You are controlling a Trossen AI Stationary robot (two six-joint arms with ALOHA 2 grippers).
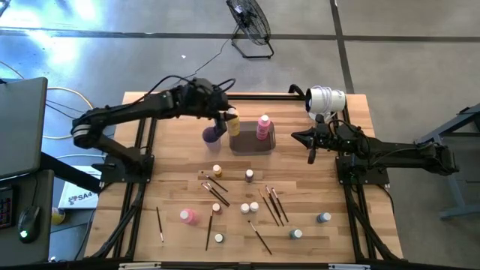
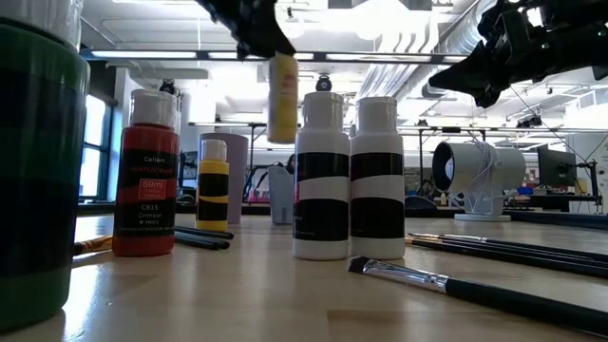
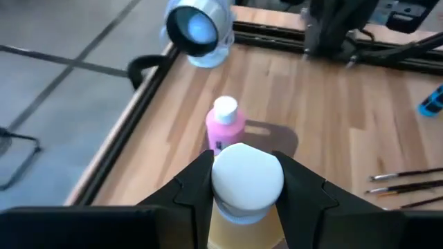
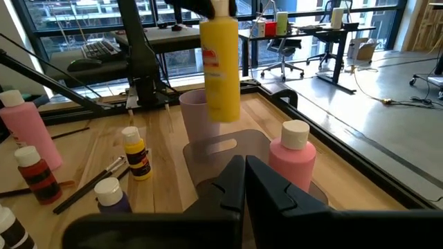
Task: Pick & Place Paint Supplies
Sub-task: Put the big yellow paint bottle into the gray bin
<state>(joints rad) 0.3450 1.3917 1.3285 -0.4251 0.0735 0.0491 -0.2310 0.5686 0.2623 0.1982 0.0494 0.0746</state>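
Two claws are working over the wooden bench: the left claw (image 1: 225,118) is gripping a smooth yellow bottle (image 1: 232,122) by its white cap, hanging above the grey tray (image 1: 251,142), with a pink bottle (image 1: 263,127) standing at its 3 o'clock. The right claw (image 1: 312,157) is hovering fully closed, holding nothing.

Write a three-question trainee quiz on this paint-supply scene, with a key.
1. True or false: the left tool holds the yellow bottle in the air.
2. Which bottle stands in the grey tray? A) pink bottle B) red C) green
3. Fill in: the right tool is ____.

Key: 1 true; 2 A; 3 shut
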